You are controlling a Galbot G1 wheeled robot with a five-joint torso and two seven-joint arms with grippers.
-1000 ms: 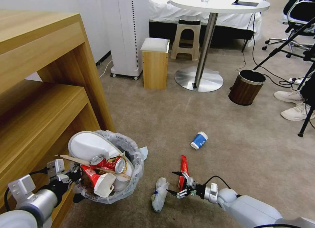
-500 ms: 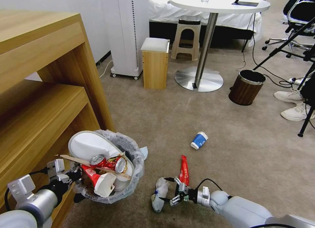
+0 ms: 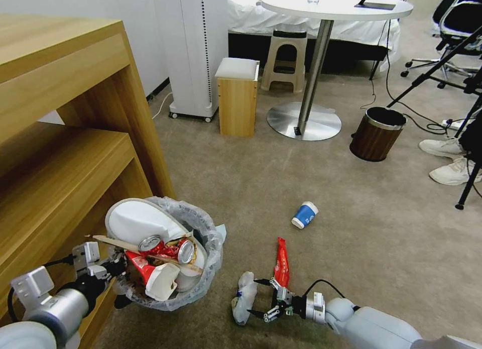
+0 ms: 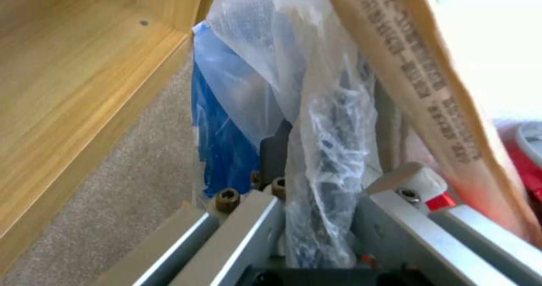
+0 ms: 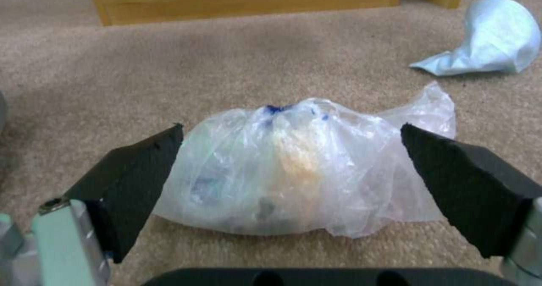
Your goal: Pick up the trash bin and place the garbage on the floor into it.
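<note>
Lying between the spread right pincer [image 5: 291,180] pads, untouched: crumpled plastic bag [image 5: 299,171].

right pincer [image 3: 261,298] | dropped lower, nearer plastic bag [image 3: 243,299] (fingers spread either side)

Bright, even light; perhaps edge-warped.

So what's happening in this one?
The left gripper holds the trash bin by its rim beside the wooden shelf; it is heaped with litter. The right gripper is low over the floor, fingers spread on either side of a crumpled plastic bag, not closed on it. A red wrapper and a blue paper cup lie on the carpet.
</note>
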